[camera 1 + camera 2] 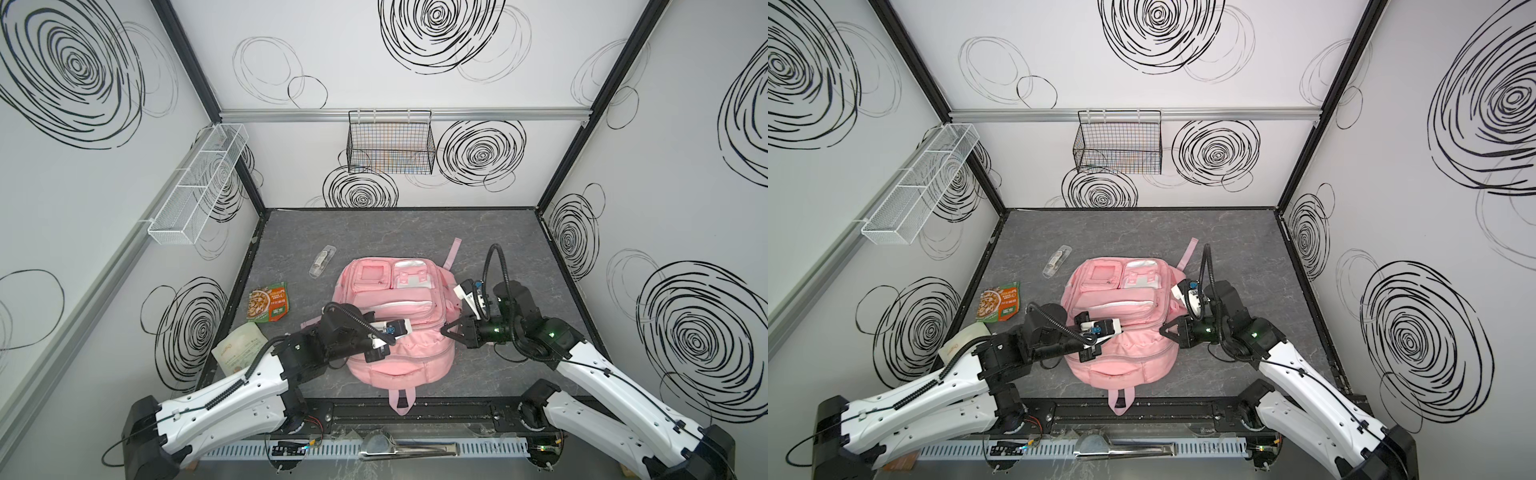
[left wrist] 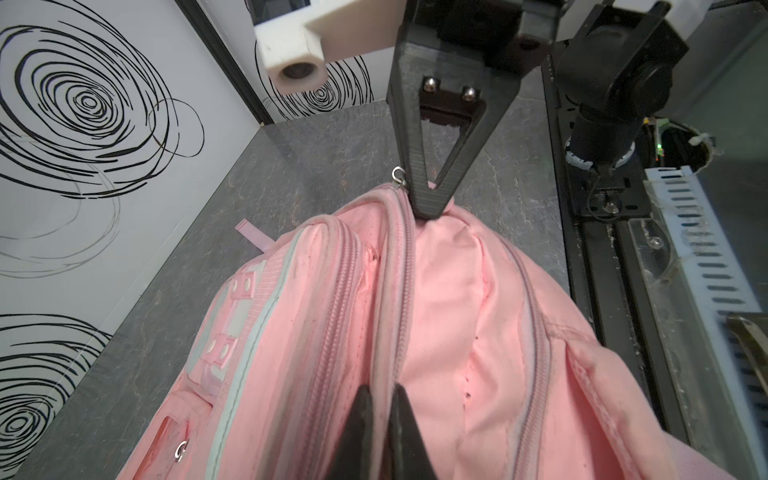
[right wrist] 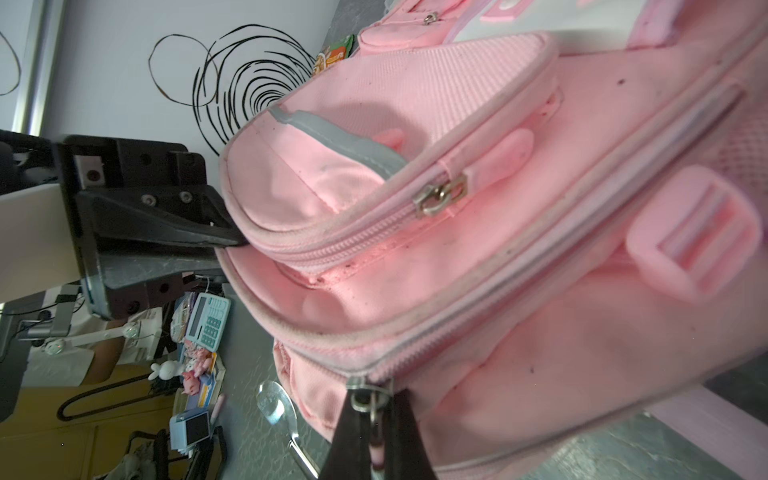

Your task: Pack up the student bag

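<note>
The student bag [image 1: 399, 361], a pink ribbed-fabric backpack with padded pockets and white trim, lies flat at the centre of the grey marbled bench [image 1: 374, 232]. Its main compartment is closed. The left hand [image 2: 382, 411], reaching in from 8 o'clock, is pressed together on the zippered rim. The right hand [image 3: 374, 432], at the bag's 3 o'clock, pinches a metal zipper pull [image 3: 365, 401]. A glossy snack packet [image 1: 268, 307] lies at 9 o'clock and a clear plastic case [image 1: 322, 260] at 11 o'clock. A beige pouch [image 1: 241, 353] at 8 o'clock is half hidden under the left arm. The swirl-printed white walls carry a black wire basket [image 1: 390, 145] and a white mesh basket [image 1: 199, 183].
</note>
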